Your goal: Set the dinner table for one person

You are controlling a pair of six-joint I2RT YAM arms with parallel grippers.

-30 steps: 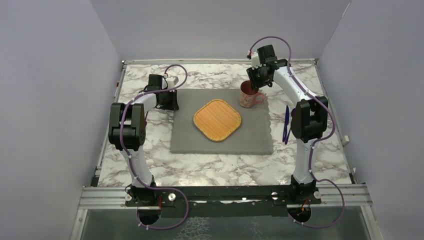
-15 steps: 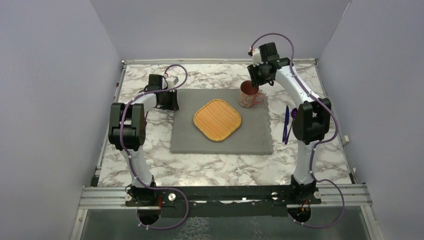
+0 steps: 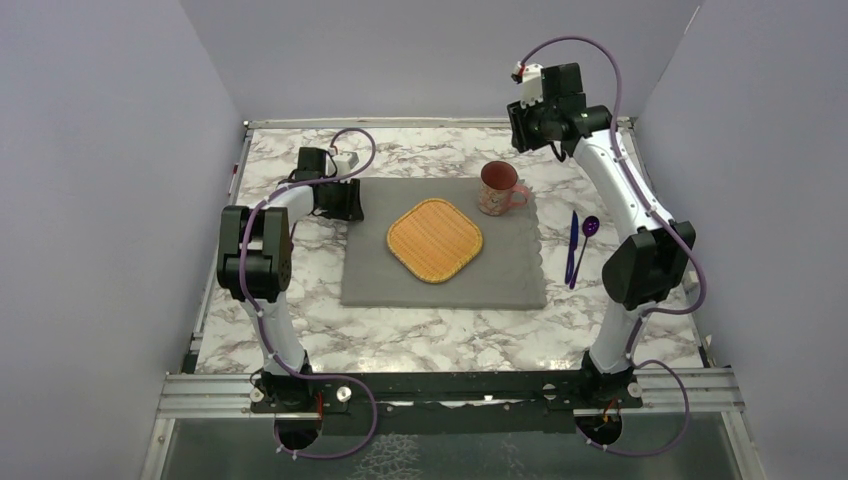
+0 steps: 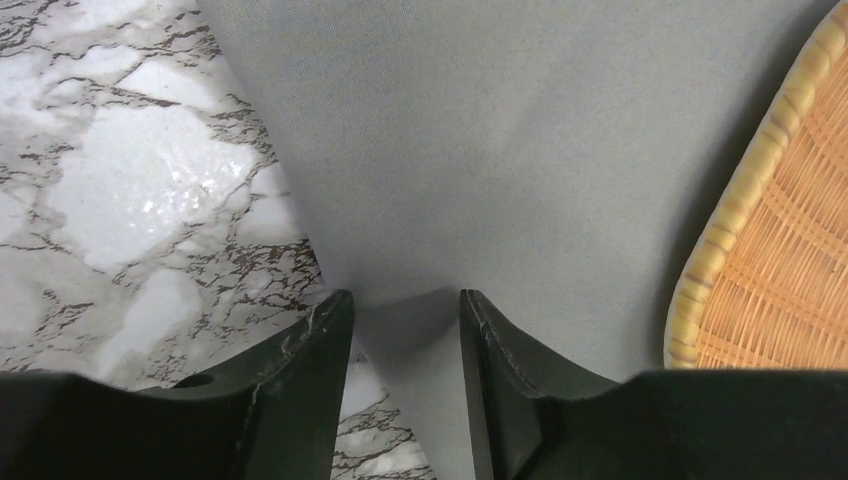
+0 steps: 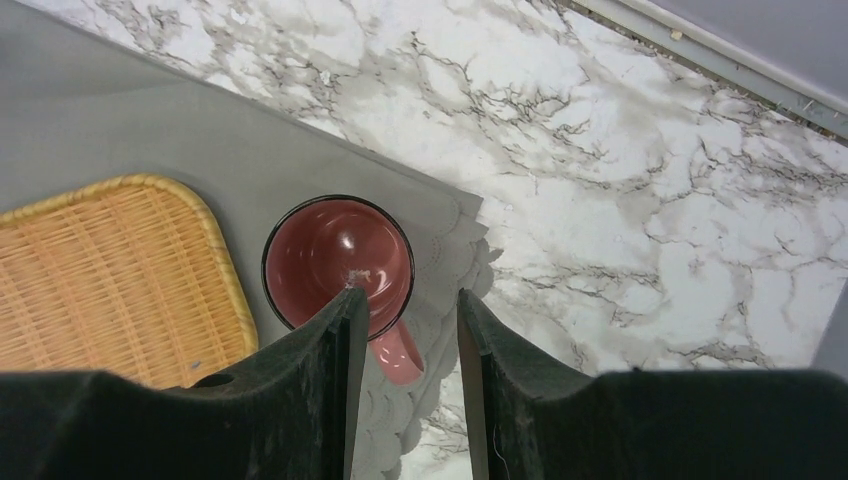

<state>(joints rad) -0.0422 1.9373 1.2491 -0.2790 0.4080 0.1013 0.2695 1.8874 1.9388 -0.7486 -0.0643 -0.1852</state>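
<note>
Jaws narrowly parted on both arms, neither one holding anything.

Left gripper (image 4: 405, 296) sits low with its fingers either side of the grey placemat's (image 4: 500, 150) edge, cloth showing in the gap; whether the pads touch it cannot be told. Just right of that, a woven straw mat (image 4: 790, 230) lies on the placemat. Right gripper (image 5: 408, 294) hangs in the air at the upper right of the top view, well above a pink mug (image 5: 338, 260) that stands upright on the placemat's scalloped corner, handle toward the frame's right. A purple spoon (image 3: 588, 228) and a slim blue utensil (image 3: 572, 245) lie side by side on the marble dinner table (image 3: 420, 340), right of the placemat.
</note>
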